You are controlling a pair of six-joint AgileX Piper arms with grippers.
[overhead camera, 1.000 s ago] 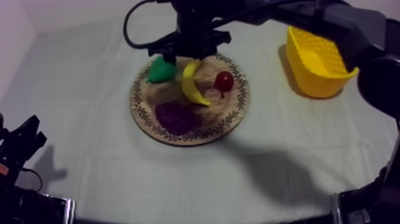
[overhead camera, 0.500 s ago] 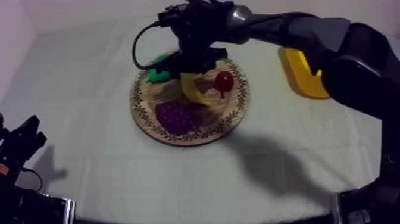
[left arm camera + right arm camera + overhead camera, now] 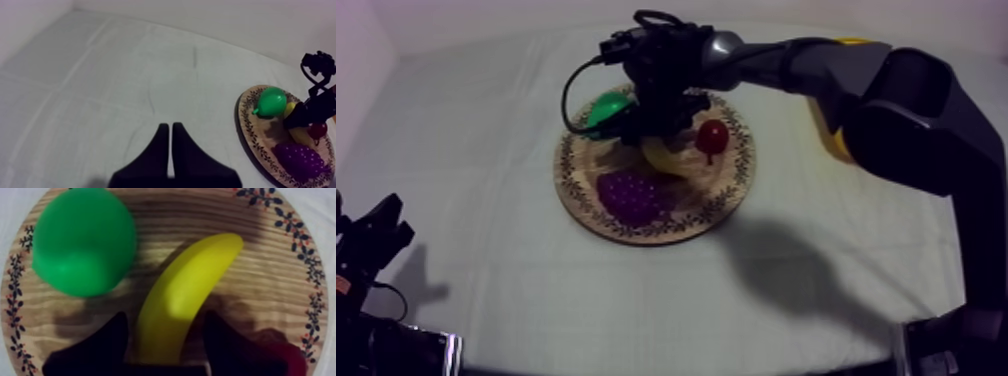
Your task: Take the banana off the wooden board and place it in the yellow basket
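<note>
- Right gripper [image 3: 165,317] down over the board, black fingers spread, one on each side of the banana [image 3: 190,283], not clamped on it.
- Banana flat on the round wooden board [image 3: 636,232], centre of the top frame, between pear [image 3: 608,105] and small red fruit [image 3: 713,133], with the bunch of grapes [image 3: 631,195] just below.
- Yellow basket [image 3: 824,135] at upper right, mostly hidden behind the right arm, well apart from the board.
- Left gripper [image 3: 170,131] at lower left of the top frame, fingers pressed together on nothing, over bare cloth.
- Grey-white cloth [image 3: 486,150] creased, across the whole table; pale wall [image 3: 456,20] behind the far edge.
</note>
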